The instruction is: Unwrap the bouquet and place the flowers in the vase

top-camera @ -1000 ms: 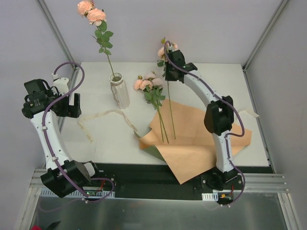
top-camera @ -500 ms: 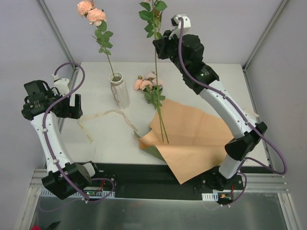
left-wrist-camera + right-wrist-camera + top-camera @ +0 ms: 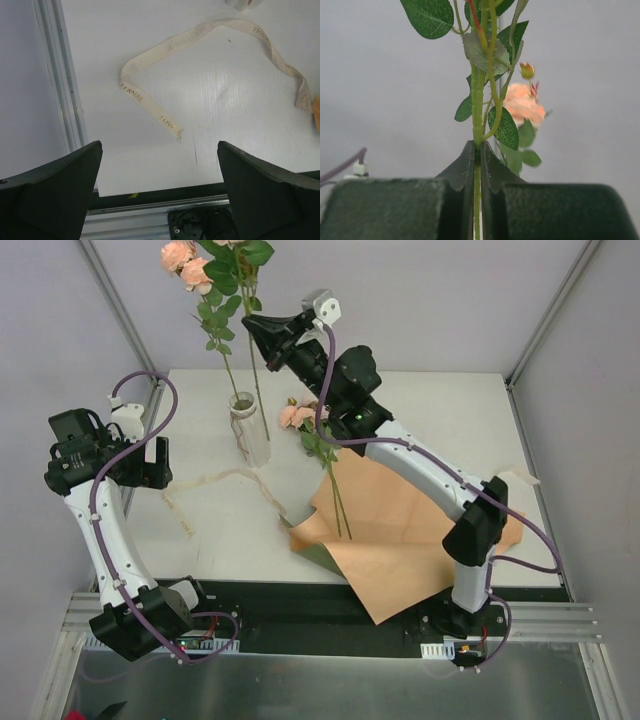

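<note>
Count: 1 vase [image 3: 248, 432] at back-left of the table [image 3: 450, 410] w/ 1 flower stem [image 3: 222, 350] standing in it, 1 more stem [image 3: 478, 110] pinched tight in the R gripper [image 3: 476, 150] high over the vase, 2 stems [image 3: 338, 490] lying on 1 opened paper sheet [image 3: 400, 530], and 1 ribbon [image 3: 150, 102] loose on the table. L gripper [image 3: 159, 145] hangs spread wide, holding nothing, near the left edge above the ribbon. Bare table shows right of and behind the paper; the held stem's lower end is by the vase rim, can't tell if inside.

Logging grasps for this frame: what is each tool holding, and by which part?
The right tool is shut on a flower, gripping its stem. The left tool is open, holding nothing.
</note>
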You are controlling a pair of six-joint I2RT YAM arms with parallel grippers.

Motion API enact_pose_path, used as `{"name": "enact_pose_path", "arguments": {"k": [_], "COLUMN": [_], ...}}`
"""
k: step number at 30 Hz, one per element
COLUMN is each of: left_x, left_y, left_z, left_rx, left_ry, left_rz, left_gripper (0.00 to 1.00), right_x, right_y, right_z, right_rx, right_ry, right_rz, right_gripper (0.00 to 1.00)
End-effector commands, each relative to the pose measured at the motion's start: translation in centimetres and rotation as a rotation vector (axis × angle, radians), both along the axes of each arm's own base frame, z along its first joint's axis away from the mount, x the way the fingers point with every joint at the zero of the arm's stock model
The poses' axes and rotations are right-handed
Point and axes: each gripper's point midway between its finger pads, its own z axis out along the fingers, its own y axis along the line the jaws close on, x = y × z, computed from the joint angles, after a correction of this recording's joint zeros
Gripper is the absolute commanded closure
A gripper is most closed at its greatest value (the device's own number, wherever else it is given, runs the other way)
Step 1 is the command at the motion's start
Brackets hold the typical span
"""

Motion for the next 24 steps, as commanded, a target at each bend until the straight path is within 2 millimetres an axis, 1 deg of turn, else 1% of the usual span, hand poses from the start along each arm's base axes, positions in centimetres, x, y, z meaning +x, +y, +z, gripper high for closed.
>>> {"name": "enact_pose_path", "arguments": {"k": [1, 2, 3, 4, 6, 13, 14, 16, 19, 21, 24], "left_x": [0.0, 0.0, 0.0, -0.1, -0.1, -0.1, -0.1, -0.2, -0.2, -0.2, -0.3], "left_y": [-0.6, -0.6, -0.6, -0.6, -0.5, -0.5, -0.5, -0.5, -0.5, -0.6, -0.6], "left_z": [1.5, 1.6, 1.6, 1.6, 1.5, 1.2, 1.2, 1.3, 1.2, 1.1, 0.9], "left_rx": [-0.013, -0.011, -0.01, -0.008, -0.001, -0.002, -0.002, -0.001, 0.001, 0.001, 0.0], "left_ry": [-0.043, -0.047, -0.048, -0.046, -0.046, -0.039, -0.039, -0.039, -0.039, -0.037, -0.032], "left_rz": [-0.009, -0.012, -0.011, -0.01, -0.015, -0.018, -0.018, -0.019, -0.02, -0.024, -0.026], "left_gripper": [0.01, 0.01, 0.01, 0.01, 0.01, 0.01, 0.01, 0.01, 0.01, 0.01, 0.01], "right_x": [-6.3, -6.1, -6.6, -6.6, -6.6, -6.1, -5.6, -5.1, -4.0, -3.5, -2.3], "right_y": [-3.5, -2.8, -3.4, -3.3, -3.2, -2.9, -2.5, -2.3, -1.3, -1.1, -0.4], "right_z": [13.6, 13.5, 14.8, 15.0, 15.0, 14.1, 13.5, 13.2, 11.8, 11.4, 10.1], "right_rx": [0.289, 0.285, 0.305, 0.312, 0.313, 0.303, 0.294, 0.296, 0.28, 0.278, 0.266], "right_ry": [-0.351, -0.349, -0.364, -0.364, -0.365, -0.364, -0.362, -0.361, -0.344, -0.335, -0.313], "right_rz": [0.046, 0.053, 0.055, 0.058, 0.054, 0.04, 0.031, 0.023, 0.012, 0.006, -0.004], "right_gripper": [1.0, 1.0, 1.0, 0.99, 1.0, 1.0, 1.0, 0.99, 1.0, 1.0, 1.0]}}
